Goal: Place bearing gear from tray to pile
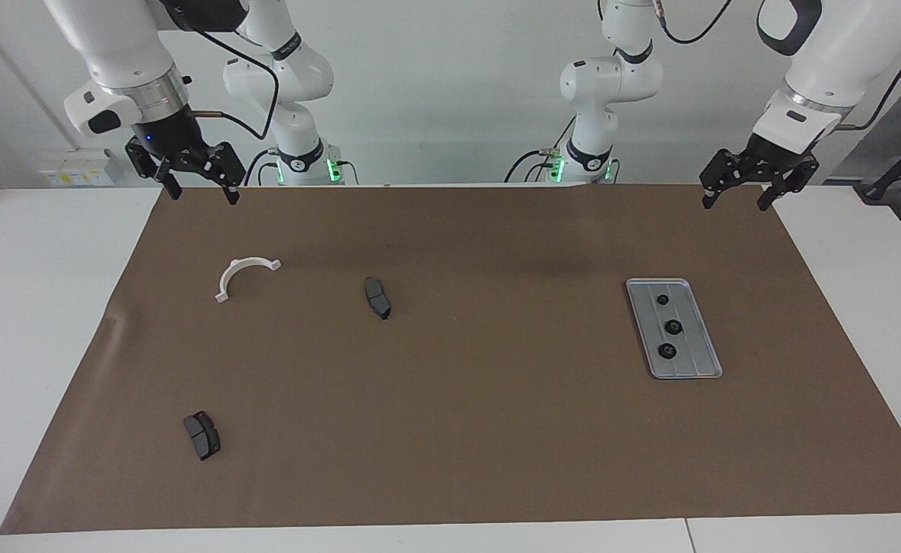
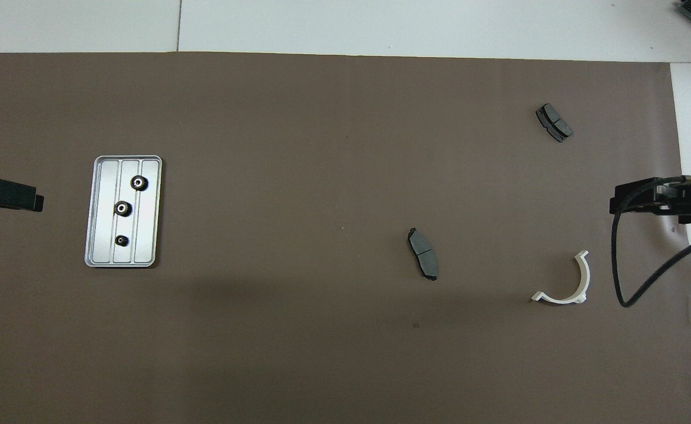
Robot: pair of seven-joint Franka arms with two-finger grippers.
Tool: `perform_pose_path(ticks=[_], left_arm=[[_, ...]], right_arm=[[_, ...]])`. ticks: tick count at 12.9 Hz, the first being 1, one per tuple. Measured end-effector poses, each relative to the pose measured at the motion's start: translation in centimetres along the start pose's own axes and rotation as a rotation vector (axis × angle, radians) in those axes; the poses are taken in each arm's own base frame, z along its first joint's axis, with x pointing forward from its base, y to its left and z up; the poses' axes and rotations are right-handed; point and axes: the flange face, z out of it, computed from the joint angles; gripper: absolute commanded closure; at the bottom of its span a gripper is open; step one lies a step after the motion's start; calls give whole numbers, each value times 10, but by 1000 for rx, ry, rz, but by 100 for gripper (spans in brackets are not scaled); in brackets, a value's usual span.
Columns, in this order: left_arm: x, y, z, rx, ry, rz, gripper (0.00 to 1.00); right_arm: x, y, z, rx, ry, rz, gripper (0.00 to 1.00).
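Facing view. Tray [image 1: 700, 361] lying flat on the brown mat [image 1: 458, 430], toward the left arm's end of the table, set in from the mat's edge there. Three bearing gears resting inside along the tray's length, apart from one another: nearest gear [image 1: 661, 299], middle gear [image 1: 674, 327], farthest gear [image 1: 666, 352]. No pile of gears visible anywhere on the mat; none moved out yet. Left gripper [image 1: 736, 199] raised over the mat's corner at the robots' edge, fingers spread, holding nothing. Right gripper [image 1: 204, 190] raised over the opposite corner at the robots' edge, fingers spread, empty. Both arms waiting.

Also on the mat: white half-ring [image 1: 243, 275], one brake pad [image 1: 377, 297] near the middle, a second brake pad [image 1: 202, 435] toward the corner on the right arm's side, away from the robots' edge.

Overhead view. Same tray [image 2: 103, 247], same three gears in a slightly slanted line. Left gripper showing only at the frame's edge, beside the tray.

Handling, judged: small, rigid, probably metal, heavy for its size, not fragile. Toothed rim likely to give a pinch good purchase; smooth tray floor likely to let a gear slide if nudged. Best taken from straight above, fingers closing across the outer diameter, centred on the bore.
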Motion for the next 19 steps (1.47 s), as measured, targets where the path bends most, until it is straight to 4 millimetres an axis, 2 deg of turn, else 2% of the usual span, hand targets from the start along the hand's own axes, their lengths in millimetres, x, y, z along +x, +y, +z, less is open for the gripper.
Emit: perform_pose_path(ticks=[12,16,19], left_arm=[[1,8,6,-1,-13,15,0],[9,7,23,-6,-44,15,0],[19,4,45,-19,-78,10,0]], right_arm=[[0,0,0,0,0,0,0],[0,0,0,0,0,0,0],[0,0,0,0,0,0,0]])
